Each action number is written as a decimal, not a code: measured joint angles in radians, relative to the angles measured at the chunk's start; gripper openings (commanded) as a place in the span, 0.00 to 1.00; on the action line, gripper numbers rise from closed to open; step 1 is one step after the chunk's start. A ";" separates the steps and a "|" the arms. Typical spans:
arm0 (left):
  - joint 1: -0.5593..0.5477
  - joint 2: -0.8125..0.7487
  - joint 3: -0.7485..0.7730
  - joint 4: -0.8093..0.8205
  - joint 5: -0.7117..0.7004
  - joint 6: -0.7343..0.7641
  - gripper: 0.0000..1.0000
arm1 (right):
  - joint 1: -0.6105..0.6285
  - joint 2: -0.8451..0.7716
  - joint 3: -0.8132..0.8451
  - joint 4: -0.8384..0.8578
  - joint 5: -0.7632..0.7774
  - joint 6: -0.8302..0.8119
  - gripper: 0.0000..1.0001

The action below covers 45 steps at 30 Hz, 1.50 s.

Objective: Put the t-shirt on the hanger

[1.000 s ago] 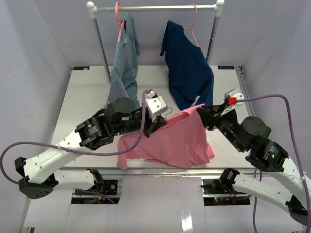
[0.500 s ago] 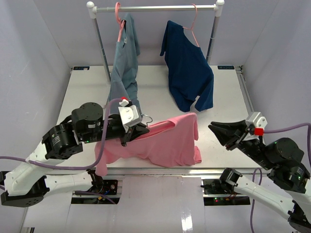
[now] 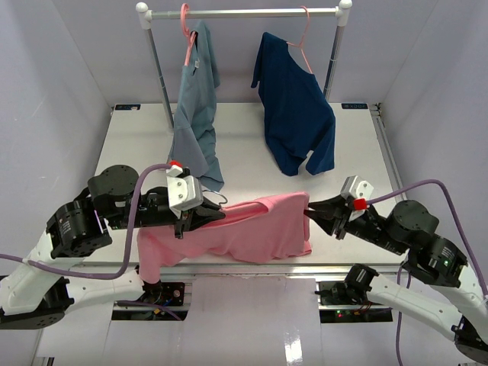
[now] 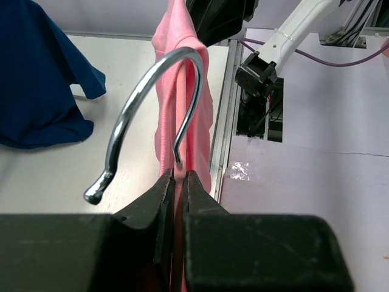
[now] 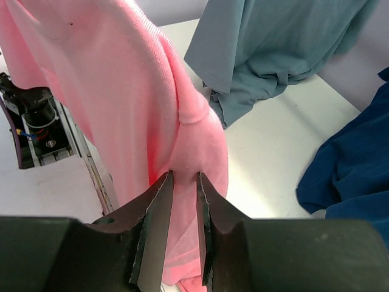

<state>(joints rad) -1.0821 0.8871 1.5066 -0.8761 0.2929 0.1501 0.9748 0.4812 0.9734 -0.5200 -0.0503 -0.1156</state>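
The salmon-pink t-shirt (image 3: 252, 232) hangs draped over the pink hanger, high over the table's front part. My left gripper (image 3: 204, 216) is shut on the hanger's pink neck just below its metal hook (image 3: 219, 198). The left wrist view shows the hook (image 4: 130, 115) curving up from my left gripper (image 4: 175, 177), with the t-shirt (image 4: 182, 36) beyond it. My right gripper (image 3: 311, 214) is at the shirt's right edge. In the right wrist view a fold of the t-shirt (image 5: 121, 91) puckers between the tips of my right gripper (image 5: 184, 177).
A clothes rail (image 3: 244, 13) stands at the back of the white table (image 3: 137, 145). From it hang a grey-blue shirt (image 3: 194, 114) and a navy shirt (image 3: 297, 114), each on a pink hanger, their hems reaching the tabletop behind the pink shirt.
My left arm has drawn back to the left and toward me with the hanger and shirt. My right gripper let go, swung away to the right, then came back to the shirt's right edge.
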 measured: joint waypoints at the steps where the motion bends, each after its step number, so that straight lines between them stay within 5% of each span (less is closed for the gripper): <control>1: 0.000 0.003 0.000 0.000 0.002 0.000 0.00 | 0.000 0.004 -0.007 0.003 -0.001 0.001 0.17; 4: 0.000 0.011 0.000 0.000 0.005 0.001 0.00 | 0.000 0.017 -0.022 0.012 0.002 0.005 0.08; 21: 0.000 -0.020 0.000 0.000 -0.046 -0.002 0.00 | 0.000 -0.039 -0.052 0.049 0.112 0.049 0.08; 41: 0.000 -0.076 0.000 0.037 -0.174 -0.035 0.00 | 0.001 -0.153 -0.155 -0.017 0.465 0.240 0.08; 45: 0.000 -0.086 0.000 0.047 -0.156 -0.035 0.00 | 0.001 -0.133 -0.185 -0.026 0.461 0.239 0.26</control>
<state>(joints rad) -1.0824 0.8014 1.5063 -0.8296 0.1374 0.1150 0.9756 0.3482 0.7879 -0.5464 0.4106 0.1235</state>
